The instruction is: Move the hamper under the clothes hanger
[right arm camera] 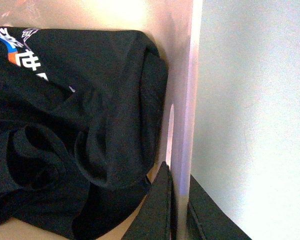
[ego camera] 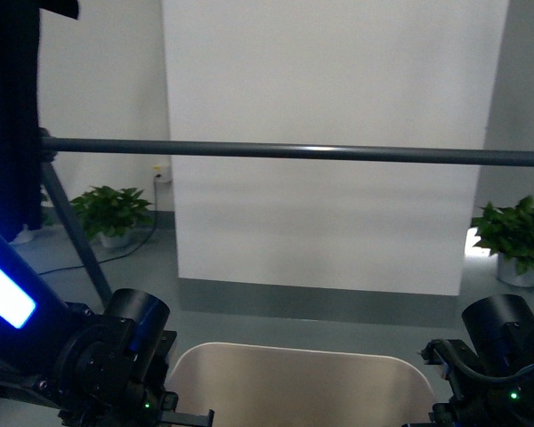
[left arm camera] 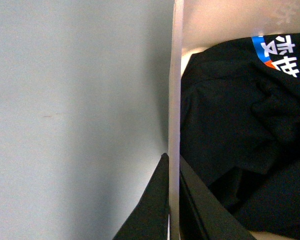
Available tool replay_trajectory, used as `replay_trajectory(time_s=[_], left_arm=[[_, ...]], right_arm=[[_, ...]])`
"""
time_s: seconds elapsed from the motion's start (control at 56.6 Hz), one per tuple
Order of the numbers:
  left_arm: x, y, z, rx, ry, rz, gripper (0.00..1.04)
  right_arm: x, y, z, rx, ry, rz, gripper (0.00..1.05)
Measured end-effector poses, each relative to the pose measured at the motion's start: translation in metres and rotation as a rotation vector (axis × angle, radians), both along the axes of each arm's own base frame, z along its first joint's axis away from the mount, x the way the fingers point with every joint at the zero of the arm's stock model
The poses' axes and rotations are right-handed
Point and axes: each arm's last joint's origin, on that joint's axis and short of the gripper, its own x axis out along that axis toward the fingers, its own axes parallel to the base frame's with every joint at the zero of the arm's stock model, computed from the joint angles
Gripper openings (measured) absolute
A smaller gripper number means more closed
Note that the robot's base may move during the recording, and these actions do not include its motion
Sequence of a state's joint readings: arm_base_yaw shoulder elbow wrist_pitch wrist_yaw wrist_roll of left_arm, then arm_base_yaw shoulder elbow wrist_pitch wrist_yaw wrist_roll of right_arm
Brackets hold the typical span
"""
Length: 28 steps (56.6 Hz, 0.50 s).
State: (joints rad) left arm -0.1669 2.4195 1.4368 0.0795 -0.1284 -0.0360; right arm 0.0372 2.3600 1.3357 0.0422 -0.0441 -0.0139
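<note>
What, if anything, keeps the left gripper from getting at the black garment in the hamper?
Probably not reachable yet: the left gripper is clamped on the hamper wall, one finger each side. The black garment lies uncovered just inside, so releasing should free the way.

left arm (ego camera: 89, 360): black, round joint cap (ego camera: 138, 313), blue-white light strip (ego camera: 4, 301) | right arm (ego camera: 507, 342): black, cable (ego camera: 454, 354), green LED (ego camera: 513, 395) | left gripper (left arm camera: 173, 165), right gripper (right arm camera: 179, 172): black wedge fingers

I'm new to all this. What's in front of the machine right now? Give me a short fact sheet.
hamper: beige, low between the arms, black clothing inside
clothes hanger: dark bar crossing the view, higher than the hamper
left tool: clamps one hamper wall
right tool: clamps the opposite wall
background: white panel, potted plants
</note>
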Motion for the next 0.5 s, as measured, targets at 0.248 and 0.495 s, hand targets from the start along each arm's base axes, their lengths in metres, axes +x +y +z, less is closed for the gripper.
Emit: replay_trajectory(time_s=[0.248,0.495], left_arm=[[0.001,0.010,0.000,0.015,-0.001,0.032,0.04],[0.000,0.002,0.000,0.005,0.000,0.007,0.04]], right_arm=[[-0.001,0.012,0.000,0.014,0.000,0.034,0.03],[0.000,0.004,0.000,-0.002,0.000,0.009,0.03]])
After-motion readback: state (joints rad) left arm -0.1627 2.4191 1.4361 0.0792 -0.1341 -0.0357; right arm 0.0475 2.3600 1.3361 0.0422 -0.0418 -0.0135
